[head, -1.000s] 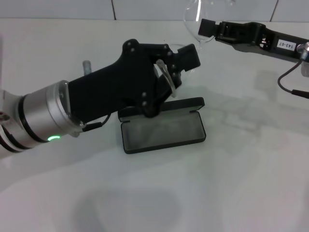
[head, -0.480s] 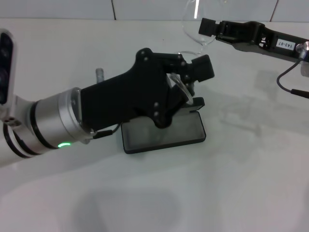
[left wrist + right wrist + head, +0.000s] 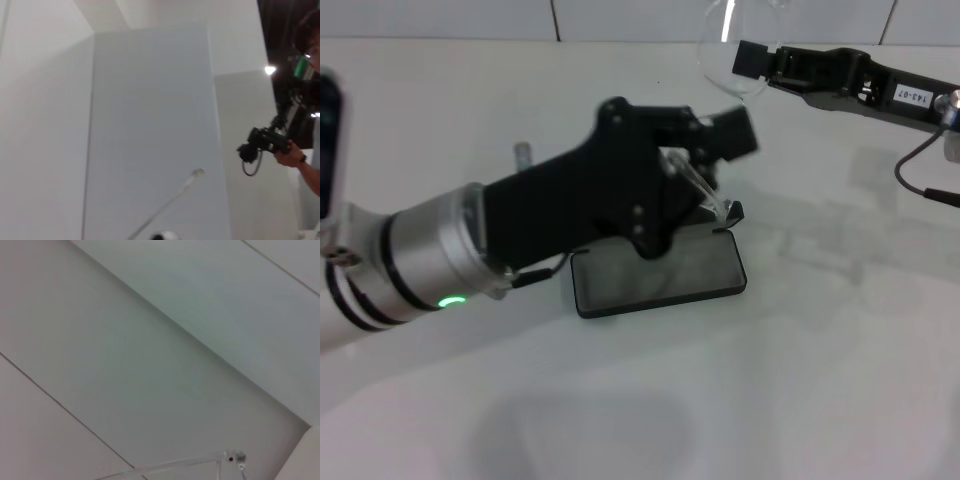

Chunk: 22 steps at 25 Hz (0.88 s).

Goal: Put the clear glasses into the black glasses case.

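The black glasses case [image 3: 660, 272] lies open on the worktop [image 3: 800, 380], near its middle, with the lid standing up along the far side and the tray toward the robot. The left tool [image 3: 705, 165] reaches in from the left and hangs over the case's far edge, covering most of the lid. The clear glasses [image 3: 725, 55] are held up in the air behind and above the case, to its right, well apart from it. The right tool [image 3: 752, 58] comes in from the right at the far side of the worktop and meets the glasses at their right edge. One thin arm [image 3: 705, 188] of the glasses slants down beside the left tool toward the lid's right end.
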Motion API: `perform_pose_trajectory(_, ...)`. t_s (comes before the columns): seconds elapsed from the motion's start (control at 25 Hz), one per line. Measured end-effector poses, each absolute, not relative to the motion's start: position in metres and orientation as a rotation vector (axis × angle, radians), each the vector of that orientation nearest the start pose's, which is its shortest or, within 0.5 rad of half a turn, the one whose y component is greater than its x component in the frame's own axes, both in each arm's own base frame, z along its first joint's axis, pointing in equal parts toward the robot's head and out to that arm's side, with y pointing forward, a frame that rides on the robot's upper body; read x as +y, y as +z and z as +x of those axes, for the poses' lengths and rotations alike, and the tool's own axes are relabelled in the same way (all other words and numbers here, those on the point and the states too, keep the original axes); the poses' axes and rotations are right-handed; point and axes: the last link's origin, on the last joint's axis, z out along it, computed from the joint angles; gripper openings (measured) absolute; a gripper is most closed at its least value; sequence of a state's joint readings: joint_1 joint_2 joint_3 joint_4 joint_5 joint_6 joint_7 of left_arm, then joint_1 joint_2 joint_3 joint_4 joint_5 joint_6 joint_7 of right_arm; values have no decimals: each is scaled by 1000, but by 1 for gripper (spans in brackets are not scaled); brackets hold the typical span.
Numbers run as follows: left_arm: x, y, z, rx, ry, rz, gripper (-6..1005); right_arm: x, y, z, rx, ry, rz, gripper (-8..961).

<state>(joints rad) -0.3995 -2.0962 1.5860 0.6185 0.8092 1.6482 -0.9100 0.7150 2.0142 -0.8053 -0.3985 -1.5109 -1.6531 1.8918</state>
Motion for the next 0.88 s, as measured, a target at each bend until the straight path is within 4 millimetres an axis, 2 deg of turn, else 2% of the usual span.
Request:
perform_pose_trajectory(0.28, 283, -18, -177, -77, -1589, -2391, 41, 361, 17, 181, 1290, 1488, -2592, 41)
perform_pose_trajectory(0.48, 289, 4, -184, -48, -1600, -2291, 41, 358, 20, 181, 1284, 1499, -2606, 41)
perform_pose_trajectory(0.68, 296, 26, -167, 106, -1646, -2263, 40, 357, 16, 183, 1300, 1471, -2620, 41)
perform_pose_trajectory(0.88, 306, 28, -144, 218, -1666, -2306, 40, 356, 12, 182, 1309, 1449, -2638, 41)
